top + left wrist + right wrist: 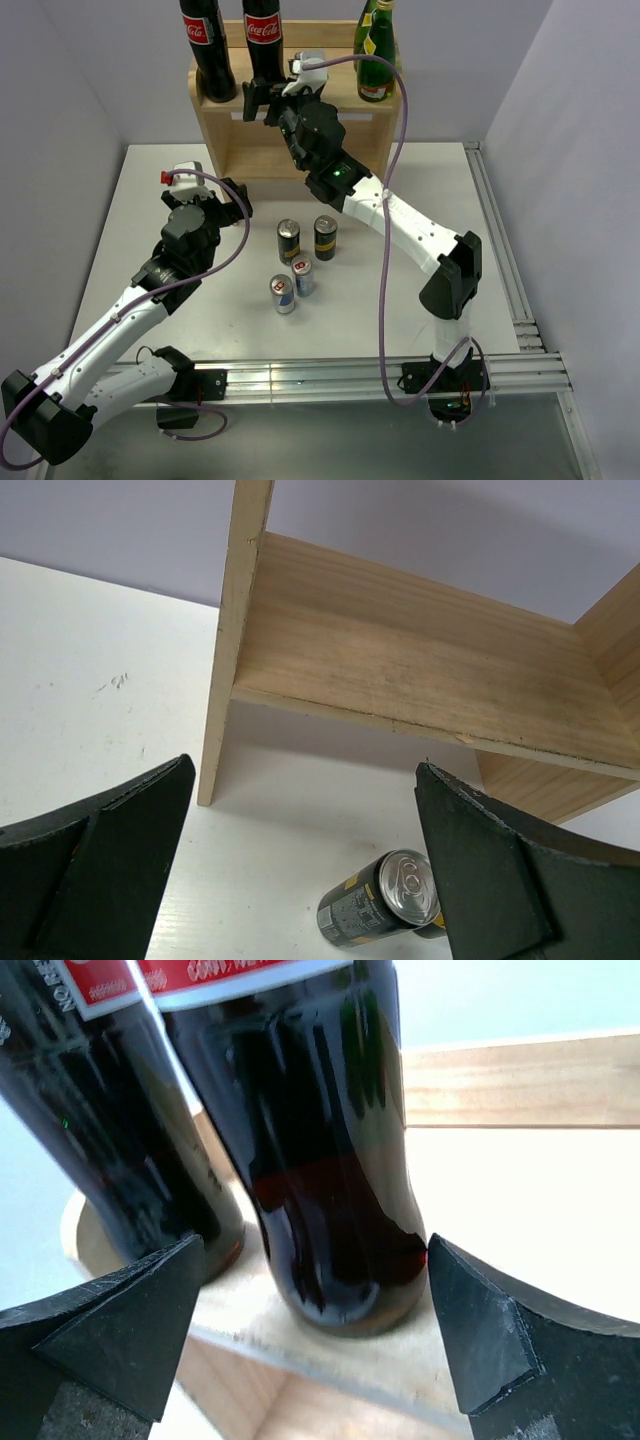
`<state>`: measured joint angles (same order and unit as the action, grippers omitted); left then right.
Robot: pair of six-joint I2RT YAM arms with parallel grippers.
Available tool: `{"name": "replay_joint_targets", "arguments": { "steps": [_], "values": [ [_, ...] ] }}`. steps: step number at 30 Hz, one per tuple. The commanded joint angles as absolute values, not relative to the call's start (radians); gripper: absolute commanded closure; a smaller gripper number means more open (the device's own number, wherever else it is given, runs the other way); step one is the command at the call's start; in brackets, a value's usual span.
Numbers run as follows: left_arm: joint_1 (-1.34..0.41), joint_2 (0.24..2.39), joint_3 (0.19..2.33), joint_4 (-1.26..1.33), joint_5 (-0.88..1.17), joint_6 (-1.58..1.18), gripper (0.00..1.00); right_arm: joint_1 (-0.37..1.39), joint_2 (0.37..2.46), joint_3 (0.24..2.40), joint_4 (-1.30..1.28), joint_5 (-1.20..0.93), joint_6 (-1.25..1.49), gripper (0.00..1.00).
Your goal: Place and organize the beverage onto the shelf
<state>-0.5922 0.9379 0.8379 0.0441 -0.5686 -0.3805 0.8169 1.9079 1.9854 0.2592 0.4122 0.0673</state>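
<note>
Shelf top, upper left of the overhead frame: a tall dark cola bottle with a red label [207, 50] and a second cola bottle [264, 40] stand side by side. Dark liquid shows through the glass in my right wrist view.
Shelf top, right end: two green glass bottles with yellow labels [377, 55] stand close together (I can't make out their fill).
Table, centre frame: two black-and-gold cans [289, 240] stand behind two blue-and-silver cans [283, 294]. One black can's top [408, 885] shows its pull tab flat.
Shelf: the pale wooden shelf unit [300, 135] stands at upper centre, on the far side of the white table [440, 180]. It has solid side panels, and my left wrist view shows a plain plank tier.
Right gripper [268, 98]: jaws spread wide either side of the second cola bottle [330, 1160], with a gap at the left finger [130, 1330].
Left gripper [238, 200]: jaws wide apart, gripping nothing, raised before the shelf's left panel [235, 640].
</note>
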Motion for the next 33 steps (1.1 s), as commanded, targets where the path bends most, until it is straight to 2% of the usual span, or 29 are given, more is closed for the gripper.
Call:
{"name": "replay_joint_targets", "arguments": {
  "steps": [1, 26, 33],
  "values": [
    [-0.588, 0.931, 0.857, 0.069, -0.554, -0.397, 0.01, 0.828, 1.918, 1.914, 0.098, 0.472, 0.144, 0.01],
    [-0.589, 0.942, 0.885, 0.031, -0.555, -0.419, 0.03, 0.868, 1.648, 1.569, 0.183, 0.548, 0.164, 0.01],
    [-0.653, 0.917, 0.854, -0.035, -0.552, -0.478, 0.02, 0.949, 1.39, 1.327, 0.181, 0.66, 0.225, 0.02]
  ]
}}
